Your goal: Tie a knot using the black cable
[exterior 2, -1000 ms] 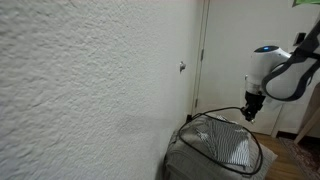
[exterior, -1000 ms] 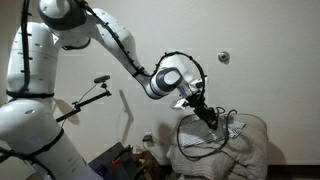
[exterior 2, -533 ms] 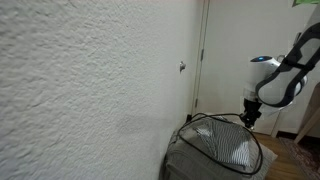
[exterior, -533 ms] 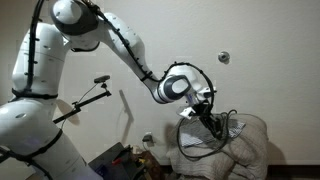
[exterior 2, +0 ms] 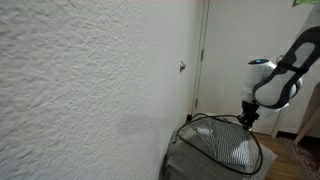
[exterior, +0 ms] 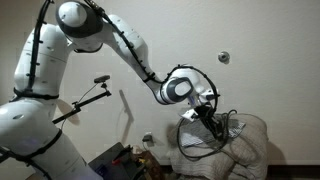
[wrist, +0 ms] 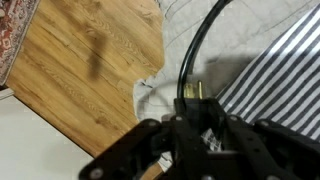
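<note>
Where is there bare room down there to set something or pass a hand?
Bare wood floor lies between the rug and the pale fabric. Crowded at the gripper, where the black cable crosses beside the striped cloth.

**Robot body.** The arm [exterior: 38,62] I was driving wore glossy white shells: fat, rounded tubes that swelled into ball-shaped housings at the joints. A thin dark wire [exterior: 125,42] of its own ran along the outside of the upper links in loose arcs, and a second run traced the lower column. The wrist joint [exterior: 172,89] carried a round grey cap ringed in black. In an exterior view the end link [exterior 2: 268,85] showed white with a dark curved band. The gripper [exterior: 212,122] was black throughout. In the wrist view it read as a matt, angular, blurred block.
</note>
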Robot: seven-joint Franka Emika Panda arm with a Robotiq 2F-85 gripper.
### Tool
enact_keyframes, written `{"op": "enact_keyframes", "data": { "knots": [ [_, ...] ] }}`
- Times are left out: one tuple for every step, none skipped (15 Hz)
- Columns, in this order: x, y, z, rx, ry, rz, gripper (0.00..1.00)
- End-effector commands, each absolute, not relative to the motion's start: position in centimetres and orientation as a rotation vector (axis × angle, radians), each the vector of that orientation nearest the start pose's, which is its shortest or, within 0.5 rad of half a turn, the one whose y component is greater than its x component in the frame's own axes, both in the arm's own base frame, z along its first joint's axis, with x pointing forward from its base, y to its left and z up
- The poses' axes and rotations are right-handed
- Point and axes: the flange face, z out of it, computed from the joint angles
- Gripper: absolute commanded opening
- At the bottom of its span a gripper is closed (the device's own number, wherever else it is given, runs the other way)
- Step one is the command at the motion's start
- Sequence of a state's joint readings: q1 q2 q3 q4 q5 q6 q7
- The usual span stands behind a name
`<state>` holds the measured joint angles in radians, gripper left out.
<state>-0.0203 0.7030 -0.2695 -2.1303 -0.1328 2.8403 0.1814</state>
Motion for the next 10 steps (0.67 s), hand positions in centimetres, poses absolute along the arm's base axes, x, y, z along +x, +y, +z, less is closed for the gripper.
{"op": "enact_keyframes", "data": {
  "knots": [
    [53.5, -16.5, 8.4, -3.322, 0.490, 0.005, 0.07],
    [53.6, -16.7, 8.2, -3.326, 0.498, 0.019, 0.07],
    [53.7, -17.1, 7.9, -3.335, 0.525, 0.032, 0.07],
    [53.7, -17.3, 7.6, -3.339, 0.533, 0.046, 0.07],
    [53.8, -17.8, 7.3, -3.342, 0.552, 0.060, 0.07],
    [53.8, -18.2, 7.0, -3.343, 0.571, 0.074, 0.07],
    [53.9, -18.6, 6.6, -3.343, 0.584, 0.088, 0.07],
    [54.0, -18.9, 6.3, -3.339, 0.589, 0.104, 0.07],
    [54.2, -19.0, 5.9, -3.340, 0.594, 0.118, 0.07],
    [54.4, -19.1, 5.6, -3.339, 0.598, 0.131, 0.07]
  ]
}}
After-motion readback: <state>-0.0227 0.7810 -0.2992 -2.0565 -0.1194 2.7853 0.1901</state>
